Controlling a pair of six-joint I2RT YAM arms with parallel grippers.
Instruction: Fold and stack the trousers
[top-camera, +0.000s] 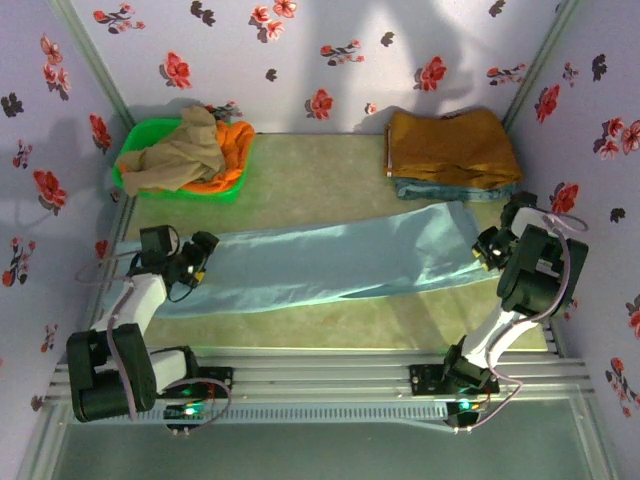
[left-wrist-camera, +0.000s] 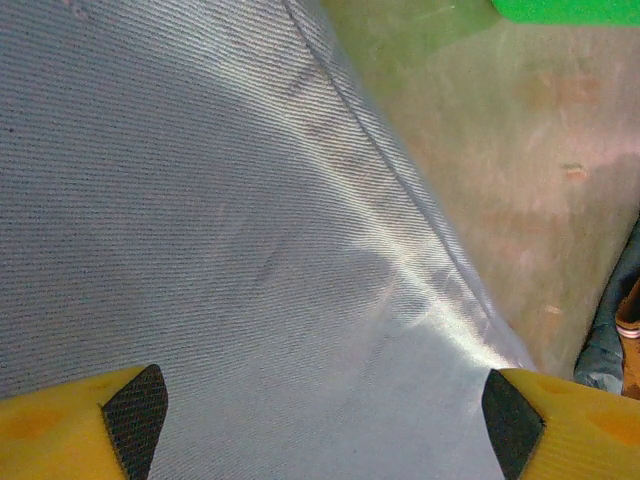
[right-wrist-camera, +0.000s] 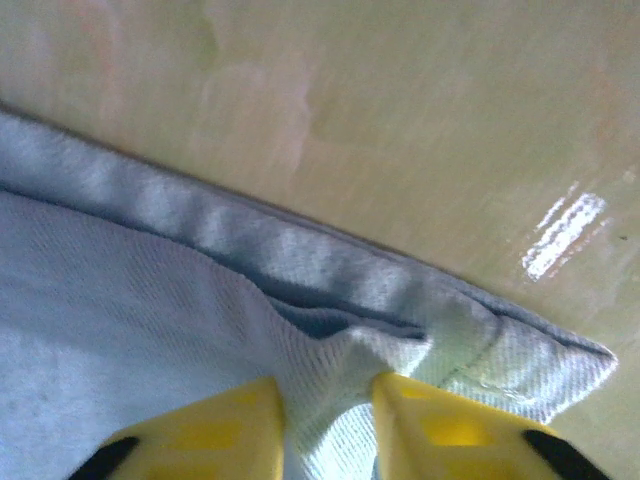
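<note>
**Top external view.** The trousers lie flat across the middle of the table. Their long axis runs left to right, with the right end slightly farther. The left gripper sits over the left end and the right gripper at the right end, so each arm is nearest its own end.

**Left wrist view.** The left gripper is spread wide and holds nothing. Trouser cloth lies directly beneath it.

**Right wrist view.** The right gripper is still closing around a raised pinch of cloth just beside the trousers' corner.

**Judgement.** A lengthwise fold would carry one end along the long axis toward the other end.
</note>
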